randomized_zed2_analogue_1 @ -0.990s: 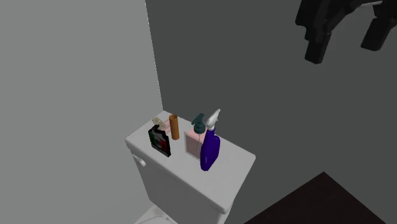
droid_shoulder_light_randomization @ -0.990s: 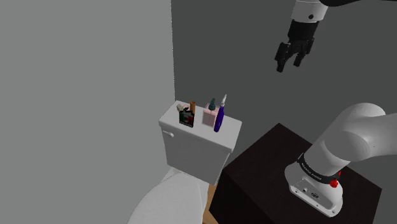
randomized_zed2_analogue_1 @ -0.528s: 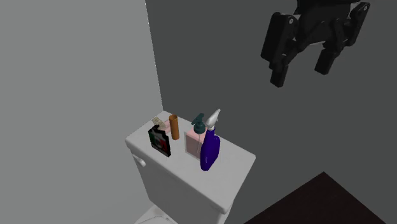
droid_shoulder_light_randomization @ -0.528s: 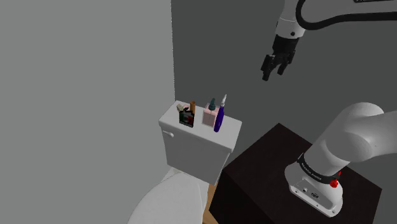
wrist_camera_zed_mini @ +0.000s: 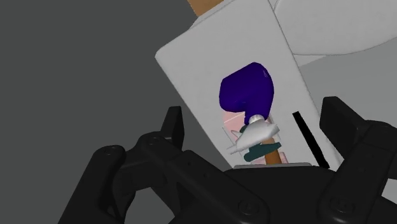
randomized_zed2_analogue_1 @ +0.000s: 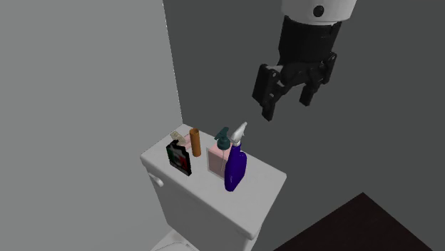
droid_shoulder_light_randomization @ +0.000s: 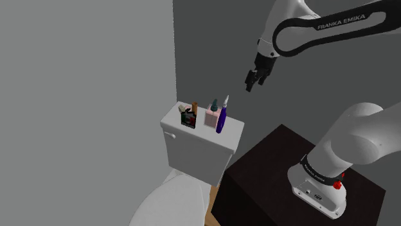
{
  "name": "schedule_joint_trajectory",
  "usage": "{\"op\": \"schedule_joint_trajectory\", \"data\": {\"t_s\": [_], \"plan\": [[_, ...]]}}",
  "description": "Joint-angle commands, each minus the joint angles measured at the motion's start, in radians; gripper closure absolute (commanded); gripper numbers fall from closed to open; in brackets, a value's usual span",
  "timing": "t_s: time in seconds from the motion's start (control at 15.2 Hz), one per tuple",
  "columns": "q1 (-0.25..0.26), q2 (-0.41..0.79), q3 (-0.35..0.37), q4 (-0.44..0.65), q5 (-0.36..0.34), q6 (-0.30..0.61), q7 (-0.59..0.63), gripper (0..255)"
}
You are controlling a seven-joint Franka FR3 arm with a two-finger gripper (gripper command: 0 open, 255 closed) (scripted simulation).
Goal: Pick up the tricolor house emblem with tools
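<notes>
While the gripper [randomized_zed2_analogue_1: 289, 96] hangs in open air, I take stock of the clutter on the white toilet tank lid [randomized_zed2_analogue_1: 264, 187]. From the second exterior view, four upright items share the lid with the target. A brown cylinder [randomized_zed2_analogue_1: 195, 142] stands toward the wall. A pink bottle [randomized_zed2_analogue_1: 214, 161] with a teal pump sits mid-row. A blue spray bottle [randomized_zed2_analogue_1: 234, 170] with a white trigger crowds the pink one at its four o'clock. A small pale object [randomized_zed2_analogue_1: 176, 135] is half hidden at the back. I cannot tell what any bottle contains.

The emblem [randomized_zed2_analogue_1: 180, 157], a black card with red, green and white patches, stands upright at the nine o'clock end of that row. The brown cylinder is just beside it at two o'clock, and the pale object is behind it at twelve.

From the shoulder view, the arm [droid_shoulder_light_randomization: 360, 138] rises from the dark stand [droid_shoulder_light_randomization: 257, 183] at four o'clock. It then arches over toward ten o'clock. The wrist bends down, pointing the fingers [randomized_zed2_analogue_1: 267, 91] toward seven o'clock, high above the lid and well apart from everything. The jaws are spread, holding nothing. From the wrist view, the spray bottle lies far below, between them.
</notes>
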Motion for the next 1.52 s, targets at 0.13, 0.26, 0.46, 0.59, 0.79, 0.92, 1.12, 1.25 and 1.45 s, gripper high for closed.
{"op": "schedule_joint_trajectory", "data": {"t_s": [0.13, 0.26, 0.46, 0.59, 0.79, 0.92, 1.12, 1.25, 1.45], "plan": [[0.036, 0.142, -0.01, -0.017, 0.017, 0.203, -0.046, 0], [0.055, 0.218, -0.015, -0.01, 0.031, 0.292, -0.074, 0], [0.086, 0.336, -0.022, 0.012, 0.06, 0.417, -0.122, 0], [0.107, 0.417, -0.025, 0.035, 0.088, 0.495, -0.16, 0], [0.136, 0.539, -0.024, 0.08, 0.147, 0.599, -0.231, 0], [0.151, 0.62, -0.015, 0.118, 0.197, 0.66, -0.287, 0], [0.155, 0.738, 0.017, 0.185, 0.278, 0.738, -0.377, 0], [0.138, 0.815, 0.057, 0.235, 0.318, 0.783, -0.429, 0], [0.112, 0.926, 0.114, 0.318, 0.354, 0.84, -0.491, 0]]}}
